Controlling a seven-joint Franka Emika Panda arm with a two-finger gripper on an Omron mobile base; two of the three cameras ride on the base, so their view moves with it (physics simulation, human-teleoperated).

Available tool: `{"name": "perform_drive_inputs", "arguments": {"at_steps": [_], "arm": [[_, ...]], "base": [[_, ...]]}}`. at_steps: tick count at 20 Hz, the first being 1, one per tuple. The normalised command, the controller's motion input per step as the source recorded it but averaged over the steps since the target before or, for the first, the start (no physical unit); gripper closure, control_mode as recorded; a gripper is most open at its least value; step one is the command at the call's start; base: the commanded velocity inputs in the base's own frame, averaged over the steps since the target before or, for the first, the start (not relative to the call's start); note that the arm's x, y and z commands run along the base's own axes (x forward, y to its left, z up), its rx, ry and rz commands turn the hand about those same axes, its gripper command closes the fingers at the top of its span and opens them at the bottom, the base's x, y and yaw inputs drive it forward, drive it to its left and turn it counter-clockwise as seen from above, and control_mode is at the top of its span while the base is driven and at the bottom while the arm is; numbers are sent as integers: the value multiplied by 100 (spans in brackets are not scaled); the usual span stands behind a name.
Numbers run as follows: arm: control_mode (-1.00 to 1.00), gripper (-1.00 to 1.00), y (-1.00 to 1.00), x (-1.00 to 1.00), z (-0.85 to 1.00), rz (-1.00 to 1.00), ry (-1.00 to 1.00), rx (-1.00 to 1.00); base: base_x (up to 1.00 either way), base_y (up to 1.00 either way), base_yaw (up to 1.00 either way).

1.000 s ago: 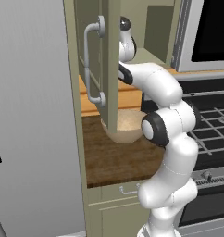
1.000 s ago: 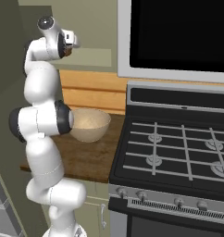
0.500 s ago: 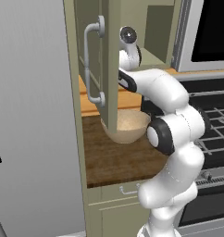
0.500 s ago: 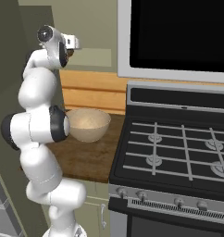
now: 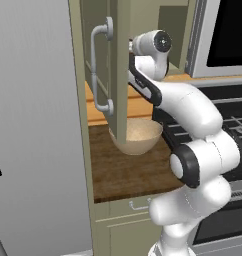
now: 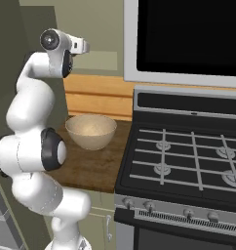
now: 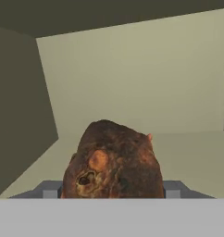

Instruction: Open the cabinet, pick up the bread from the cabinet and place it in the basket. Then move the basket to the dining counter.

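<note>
**Tool around the bread inside the open cabinet**

The cabinet stands open, its door swung out over the worktop, bar handle facing left. The arm reaches up into the cabinet. Below it the basket sits on the worktop, just beside the stove. In the hand view the bread sits on the cabinet floor between the tool's spread fingers; whether they grip it, I cannot tell.
</note>
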Motion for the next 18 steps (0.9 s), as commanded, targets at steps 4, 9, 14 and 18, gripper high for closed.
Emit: {"name": "perform_drive_inputs", "arguments": {"at_steps": [4,9,14,18], "arm": [[-100,100,-34,-100,43,-6,10,0],[-100,100,-40,-100,1,-1,7,0],[-100,100,-35,-100,0,0,6,0],[-100,100,-25,-100,-3,0,21,-4]], "base": [[0,0,0],[0,0,0],[0,0,0],[0,0,0]]}}
